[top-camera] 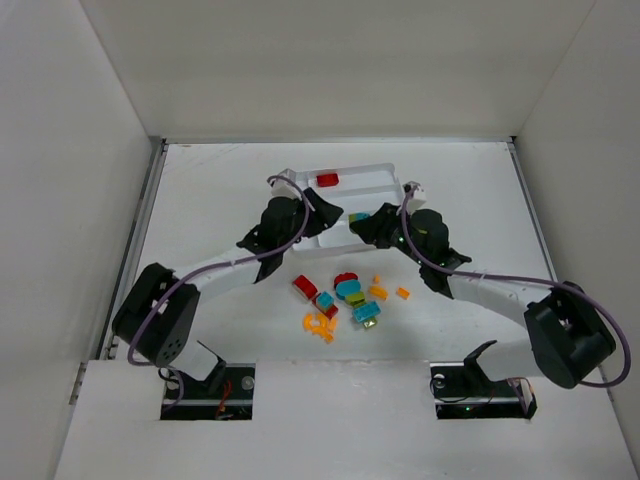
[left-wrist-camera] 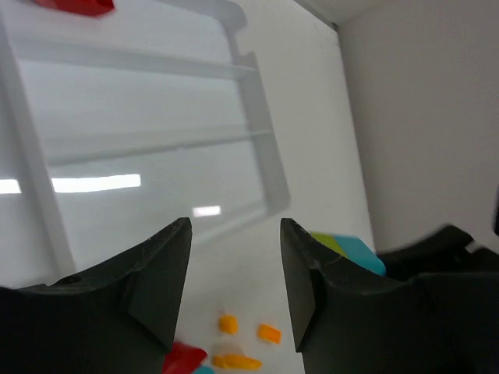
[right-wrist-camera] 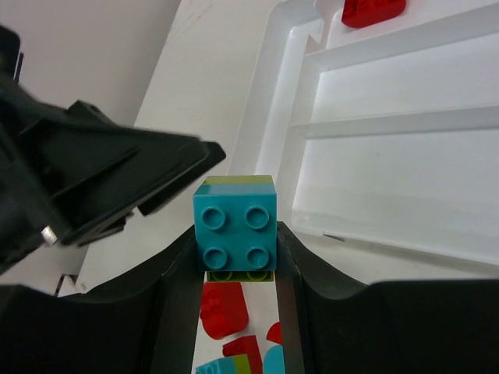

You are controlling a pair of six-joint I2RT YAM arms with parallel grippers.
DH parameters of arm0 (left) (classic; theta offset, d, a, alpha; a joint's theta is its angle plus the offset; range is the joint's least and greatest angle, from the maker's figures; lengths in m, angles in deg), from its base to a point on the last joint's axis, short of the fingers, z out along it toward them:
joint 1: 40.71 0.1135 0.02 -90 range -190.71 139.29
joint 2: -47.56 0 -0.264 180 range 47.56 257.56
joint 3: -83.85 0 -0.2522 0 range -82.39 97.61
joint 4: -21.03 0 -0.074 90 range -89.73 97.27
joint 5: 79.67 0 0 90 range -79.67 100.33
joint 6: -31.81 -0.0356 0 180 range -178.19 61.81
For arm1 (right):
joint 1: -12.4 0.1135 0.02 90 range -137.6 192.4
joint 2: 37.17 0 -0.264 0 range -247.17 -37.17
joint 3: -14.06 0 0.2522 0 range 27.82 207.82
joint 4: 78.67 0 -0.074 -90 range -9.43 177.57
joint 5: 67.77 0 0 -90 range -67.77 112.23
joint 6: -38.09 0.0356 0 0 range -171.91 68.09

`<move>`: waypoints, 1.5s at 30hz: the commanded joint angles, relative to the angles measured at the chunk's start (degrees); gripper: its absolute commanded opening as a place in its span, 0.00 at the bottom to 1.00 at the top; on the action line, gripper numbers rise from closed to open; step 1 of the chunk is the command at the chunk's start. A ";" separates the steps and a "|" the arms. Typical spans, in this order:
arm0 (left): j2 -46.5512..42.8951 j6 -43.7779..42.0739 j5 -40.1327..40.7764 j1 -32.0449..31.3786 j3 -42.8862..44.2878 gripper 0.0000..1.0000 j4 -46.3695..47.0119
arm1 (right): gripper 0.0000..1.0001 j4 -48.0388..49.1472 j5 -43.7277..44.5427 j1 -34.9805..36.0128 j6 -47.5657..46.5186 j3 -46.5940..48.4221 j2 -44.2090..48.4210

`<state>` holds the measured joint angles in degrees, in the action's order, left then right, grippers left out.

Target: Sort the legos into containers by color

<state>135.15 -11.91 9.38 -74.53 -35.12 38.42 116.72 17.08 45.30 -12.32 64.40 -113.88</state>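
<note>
My right gripper (right-wrist-camera: 235, 243) is shut on a teal-blue brick (right-wrist-camera: 235, 226) stacked with a lime green one, held above the table by the near wall of the white tray (right-wrist-camera: 300, 156). In the top view this gripper (top-camera: 362, 222) is at the tray's (top-camera: 372, 170) near edge. My left gripper (left-wrist-camera: 234, 234) is open and empty, hovering by the same edge (top-camera: 318, 215) and facing the held brick (left-wrist-camera: 347, 248). One red brick (top-camera: 327, 180) lies in the tray's far slot. The loose legos (top-camera: 340, 295) lie in front of the tray: red (top-camera: 304, 287), teal (top-camera: 350, 290) and orange (top-camera: 318, 323).
The two grippers are close together over the tray's near edge; the left one (right-wrist-camera: 117, 179) fills the left of the right wrist view. Small orange pieces (left-wrist-camera: 269, 333) lie under the left gripper. White enclosure walls (top-camera: 90, 150) stand on three sides.
</note>
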 commanded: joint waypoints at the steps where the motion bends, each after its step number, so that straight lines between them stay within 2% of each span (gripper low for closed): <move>1: -5.40 10.47 -2.83 -1.28 -6.55 0.49 9.78 | 0.29 5.12 -5.12 -0.52 1.80 0.42 -1.16; 6: -7.70 13.83 -4.32 -2.08 -11.58 0.55 17.26 | 0.32 9.08 -12.33 -0.87 4.43 0.51 -3.18; 15: -6.91 15.68 -5.64 -1.55 -15.18 0.55 25.97 | 0.33 16.63 -23.85 -2.01 11.81 1.30 -9.15; 20: -6.47 16.56 -5.64 -1.29 -16.24 0.52 26.23 | 0.32 26.29 -28.68 -3.59 18.40 -0.28 -11.36; 28: -6.65 16.82 -5.38 -1.90 -17.12 0.47 26.85 | 0.32 34.65 -31.76 -5.44 25.61 -1.07 -15.05; 36: -6.91 17.61 -5.38 -3.13 -17.73 0.42 28.70 | 0.33 36.41 -32.29 -5.88 28.08 -1.07 -16.37; 45: -8.14 17.79 -4.24 -3.48 -20.28 0.51 30.88 | 0.34 45.37 -34.58 -7.28 35.89 -1.60 -20.14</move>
<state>129.09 5.99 5.23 -77.42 -53.79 65.33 151.89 -16.14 39.03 19.57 62.91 -132.94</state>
